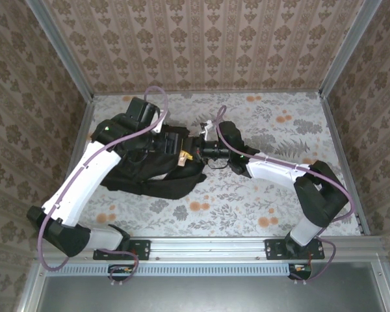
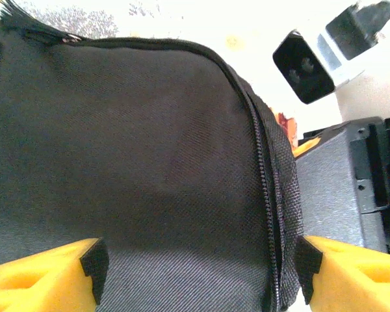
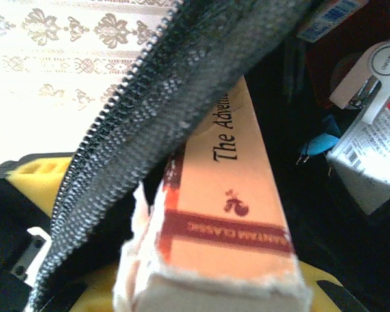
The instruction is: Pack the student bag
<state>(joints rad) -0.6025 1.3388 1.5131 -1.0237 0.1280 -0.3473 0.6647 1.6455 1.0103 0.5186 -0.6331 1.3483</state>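
the student bag lies on the floral table, left of centre, with both arms reaching in over it. the left gripper stands wide above the bag's black fabric, its yellow fingers far apart, one near a zipper. the right gripper is clamped narrow on a paperback book, which points into the bag's opening under a lifted zipper edge. inside lie a white stapler and a printed box.

Black student bag; orange book; floral table.
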